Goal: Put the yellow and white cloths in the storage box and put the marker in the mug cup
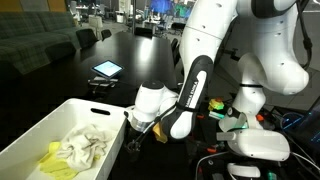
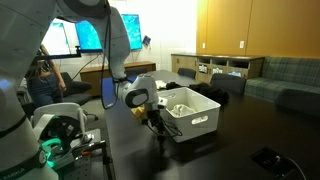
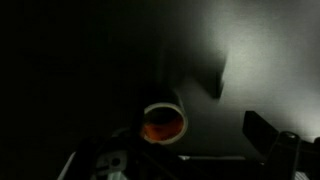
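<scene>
The white storage box (image 1: pixel 60 125) holds the yellow cloth (image 1: pixel 55 160) and the white cloth (image 1: pixel 85 145); the box also shows in an exterior view (image 2: pixel 195 112). My gripper (image 1: pixel 134 137) hangs low over the dark table just beside the box's corner, as also seen in an exterior view (image 2: pixel 156 120). In the dim wrist view the mug (image 3: pixel 164 123), pale-rimmed with an orange inside, stands upright right below the gripper (image 3: pixel 195 140). One finger shows far to the right, so the jaws look open and empty. I cannot make out the marker.
A tablet (image 1: pixel 106 69) lies further back on the dark table. The robot's base and cables (image 1: pixel 250 140) crowd the side near the arm. A cabinet and a sofa (image 2: pixel 285 75) stand beyond the table.
</scene>
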Available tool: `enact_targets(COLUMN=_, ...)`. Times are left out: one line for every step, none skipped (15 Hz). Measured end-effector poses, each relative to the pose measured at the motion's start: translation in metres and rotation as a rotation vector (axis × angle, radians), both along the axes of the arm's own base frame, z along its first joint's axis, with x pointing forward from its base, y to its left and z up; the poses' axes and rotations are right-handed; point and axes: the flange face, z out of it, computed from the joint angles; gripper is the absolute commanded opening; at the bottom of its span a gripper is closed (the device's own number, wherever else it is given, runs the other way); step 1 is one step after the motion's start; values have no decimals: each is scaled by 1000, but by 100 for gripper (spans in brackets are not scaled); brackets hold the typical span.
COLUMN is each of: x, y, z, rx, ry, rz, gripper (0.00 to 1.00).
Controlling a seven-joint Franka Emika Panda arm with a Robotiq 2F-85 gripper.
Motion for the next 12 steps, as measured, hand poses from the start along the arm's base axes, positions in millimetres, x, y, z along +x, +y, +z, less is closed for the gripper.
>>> enact_targets(x=0, y=0, z=0, rx=-2, ry=3, rz=2, gripper=100)
enact_targets(x=1, y=0, z=0, rx=-5, ry=6, rz=2, gripper=100)
enact_targets(x=1, y=0, z=0, rx=-6, ry=8, rz=-1, gripper=100)
enact_targets(x=1, y=0, z=0, rx=-8, ry=9, rz=-3, gripper=100)
enact_targets(x=1, y=-1, z=0, rx=-11, ry=9, rz=-8, gripper=100)
enact_targets(x=2, y=-3, z=-1, rx=-15, ry=8, rz=-15, gripper=100)
enact_targets(x=2, y=-5, z=-1, rx=-22, ry=7, rz=-25, gripper=100)
enact_targets(x=2, y=-8, z=-1, rx=-30, ry=6, rz=-34, gripper=100)
enact_targets(x=2, y=-10, z=-1, rx=-39, ry=4, rz=-41, gripper=100)
enact_targets(x=2, y=-13, z=-1, rx=-49, ry=2, rz=-47, gripper=100)
enact_targets(x=2, y=-14, z=-1, rx=-59, ry=-1, rz=-50, gripper=100)
enact_targets(x=2, y=-15, z=-1, rx=-68, ry=-3, rz=-50, gripper=100)
